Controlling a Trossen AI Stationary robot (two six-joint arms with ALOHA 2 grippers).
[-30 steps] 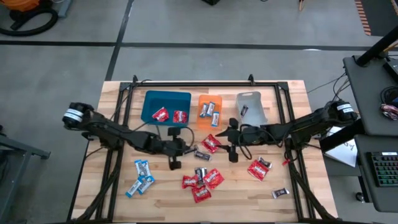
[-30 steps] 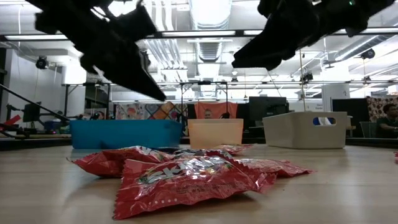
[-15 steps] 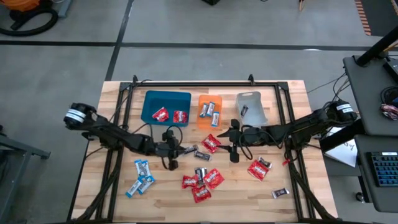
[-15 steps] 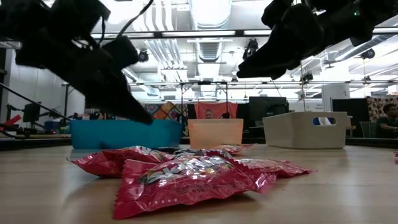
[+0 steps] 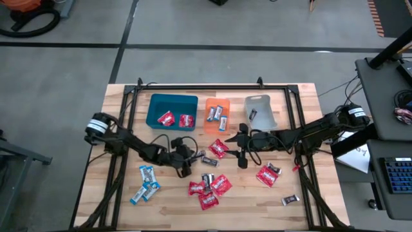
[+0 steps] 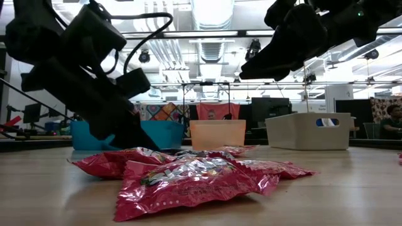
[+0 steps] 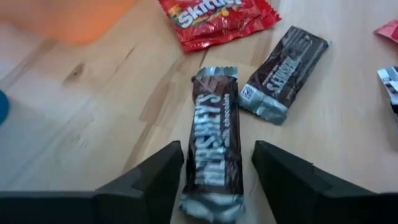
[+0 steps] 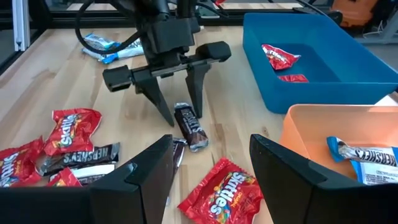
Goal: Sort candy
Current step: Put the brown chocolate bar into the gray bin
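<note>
A dark brown candy bar [image 7: 214, 130] lies flat on the wooden table [image 5: 116, 187], beside a second dark bar [image 7: 283, 71] and a red candy [image 7: 214, 15]. My left gripper [image 5: 188, 156] is low over the table and open. Its fingers [image 8: 198, 93] stand on either side of the first bar [image 8: 189, 127] without touching it. My right gripper [image 5: 239, 151] hangs open above the table's middle with nothing between its fingers [image 8: 273, 174]. More candy lies loose: blue-and-white [image 5: 147, 173], a red cluster [image 5: 207, 189], red [image 5: 266, 175] and dark [image 5: 290, 200].
Three trays stand in a row along the far side. The blue tray [image 5: 154, 106] holds two red candies, the orange tray [image 5: 217, 102] holds blue-and-white ones, and the grey tray [image 5: 264, 103] holds a dark one. Bare wood lies at the table's near left and far right.
My left gripper has come down from above the table to just over it, rolling as it sank. It has opened, and its fingers now stand on either side of the dark bar. The candy has stayed where it was.
</note>
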